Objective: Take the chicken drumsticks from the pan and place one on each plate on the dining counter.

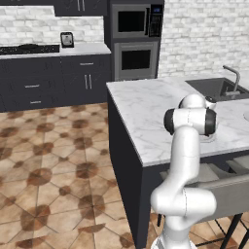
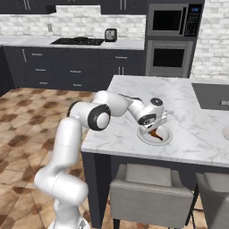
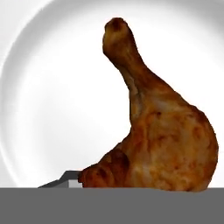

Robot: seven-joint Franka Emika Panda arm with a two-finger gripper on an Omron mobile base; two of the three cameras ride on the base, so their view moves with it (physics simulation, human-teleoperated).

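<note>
Jaws: the jaws hang low over a plate on the dining counter, close above the meat. Whether they are apart or clamped cannot be told; the hand hides them in the right base view, and in the hand view only a grey corner of a finger tip shows beside the meat.

Drumstick: one chicken drumstick lies directly under and ahead of the jaws, within the plate's rim. In the right base view it is a brown sliver showing just below the hand.

Long axis: in the hand view the thin bone end points away from the jaws and a little to the left; the thick meaty end is nearest them, offset to the right.

Contact: the meaty end meets the finger tip at the lower edge of the hand view. Held or just touching, I cannot tell.

Step, as a judgement: this drumstick is over its plate, so the coming move is likely a let-go and a straight lift clear, without dragging the thick end.

Other plate: a pale rim shows at the right edge of the counter, well apart from the jaws.

Writing: no brand, label or lettering can be read.
</note>
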